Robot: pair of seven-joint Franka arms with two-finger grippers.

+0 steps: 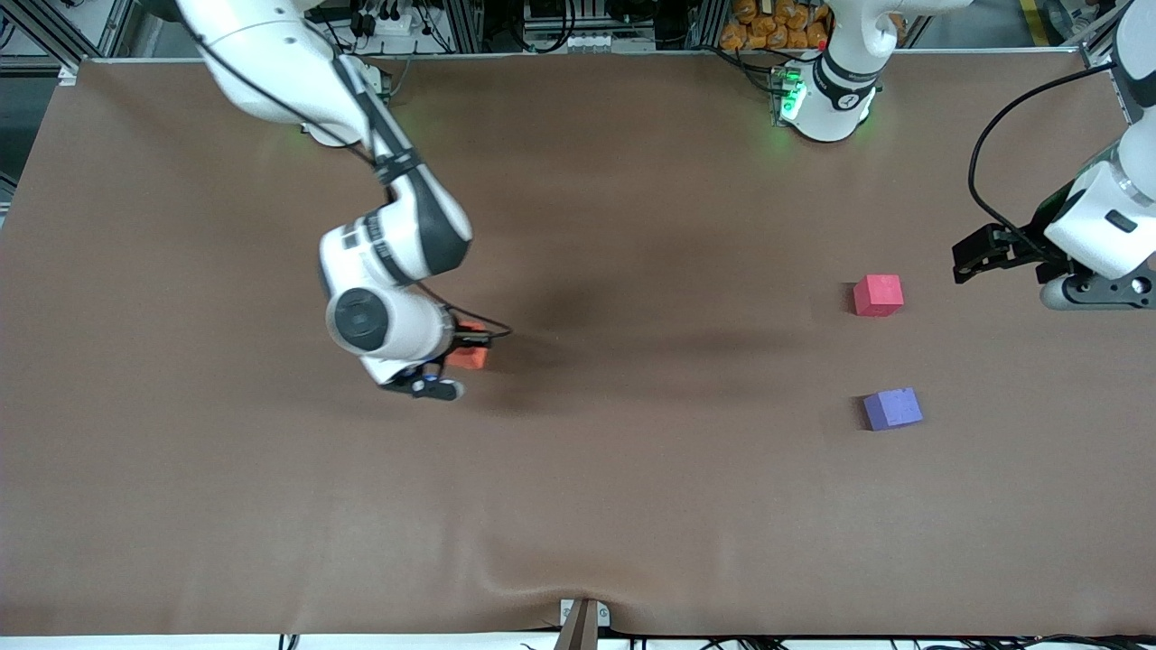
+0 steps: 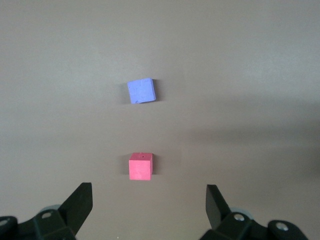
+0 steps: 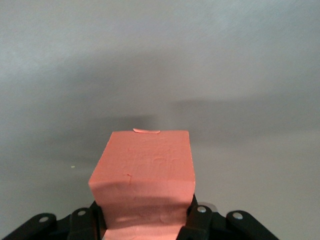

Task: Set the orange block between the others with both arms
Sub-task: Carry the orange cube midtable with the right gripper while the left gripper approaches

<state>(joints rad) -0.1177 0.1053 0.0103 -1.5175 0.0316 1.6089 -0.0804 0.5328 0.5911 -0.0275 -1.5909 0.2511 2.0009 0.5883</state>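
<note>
Progress as I read it from my console: the pick-up is done, the delivery is not. Left of centre in the front view, the right gripper (image 1: 456, 348) is clamped on the orange block (image 1: 469, 355); its own wrist view shows the cube (image 3: 142, 172) pinched between the two fingers with bare surface under it, so I judge it lifted clear.

At the right of the front frame lie the other two cubes, the pinkish-red block (image 1: 878, 295) higher in the picture and the purple-blue block (image 1: 892, 408) lower, well apart with an open gap between them. The orange block is far from that gap, toward the right arm's end of the worktop (image 1: 632, 506).

At the right edge of the frame, the left gripper (image 1: 968, 262) hangs with fingers spread wide and nothing in them, beside the pinkish-red block; this arm is moving slowly. I expect a handover or a long carry is left, then the placing.

Surface: plain brown covering, slightly rippled at the lower edge. Along the top of the frame I see aluminium framing, cables and the green-lit base (image 1: 795, 95).
</note>
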